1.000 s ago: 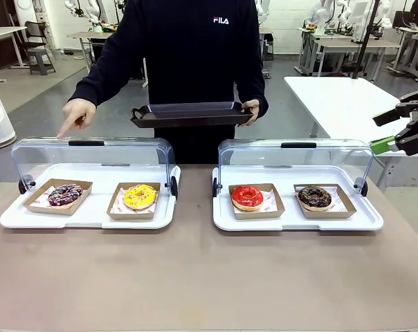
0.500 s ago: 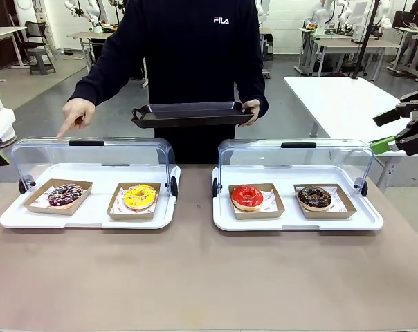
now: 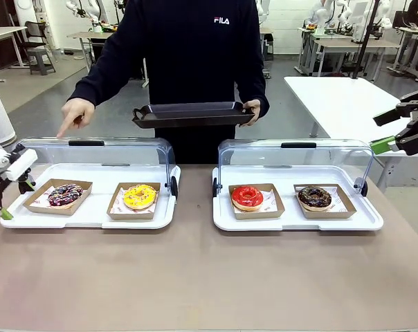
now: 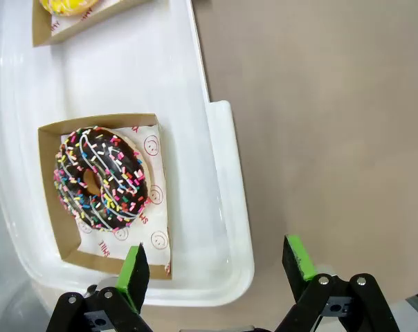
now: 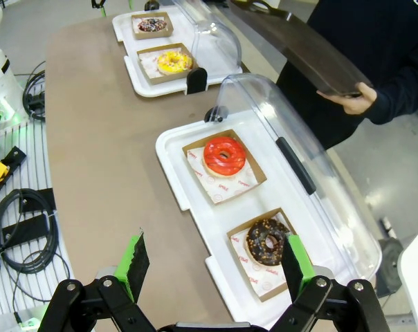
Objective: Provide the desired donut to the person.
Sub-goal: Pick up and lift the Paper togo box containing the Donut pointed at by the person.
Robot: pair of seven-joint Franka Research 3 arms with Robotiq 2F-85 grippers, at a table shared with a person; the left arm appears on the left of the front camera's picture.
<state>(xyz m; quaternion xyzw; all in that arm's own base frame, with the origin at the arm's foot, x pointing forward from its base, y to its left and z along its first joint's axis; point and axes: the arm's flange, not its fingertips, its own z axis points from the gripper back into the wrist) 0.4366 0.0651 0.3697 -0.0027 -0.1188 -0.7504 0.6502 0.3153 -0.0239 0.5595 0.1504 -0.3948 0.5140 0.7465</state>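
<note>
The person point(image 3: 188, 55) stands at the far side of the tabletop point(image 3: 195, 277), top centre of the front view. One hand holds a black serving tray point(image 3: 192, 114) level at waist height. The other hand point(image 3: 77, 113) is at upper left, index finger pointing down over the left end of a clear lid point(image 3: 91, 155).

That lid is swung back on the left display tray point(image 3: 91, 216), which holds two donuts, each in its own cardboard boat. The sprinkled chocolate donut point(image 3: 65, 194) lies on the left, below the pointing finger. The yellow donut point(image 3: 140, 196) lies to its right. The right display tray point(image 3: 292, 220) also has its lid back and carries a red donut point(image 3: 247, 197) and a dark chocolate donut point(image 3: 314, 198).

The left claw point(image 3: 17, 199) is at the far left edge of the front view, beside the left display tray's end, spread wide and holding nothing. In its wrist view the left claw point(image 4: 216, 266) straddles the tray's rim point(image 4: 226, 207). One green pad is by the cardboard boat point(image 4: 51, 214) of the sprinkled chocolate donut point(image 4: 100, 178), and the other is over bare tabletop point(image 4: 320, 124).

The right claw point(image 3: 383, 131) hangs at the right edge, above the tabletop and beyond the right display tray's end, its fingers spread and empty. From its wrist view the right claw point(image 5: 214, 266) looks down on the red donut point(image 5: 224, 155) and the dark chocolate donut point(image 5: 266, 242).
</note>
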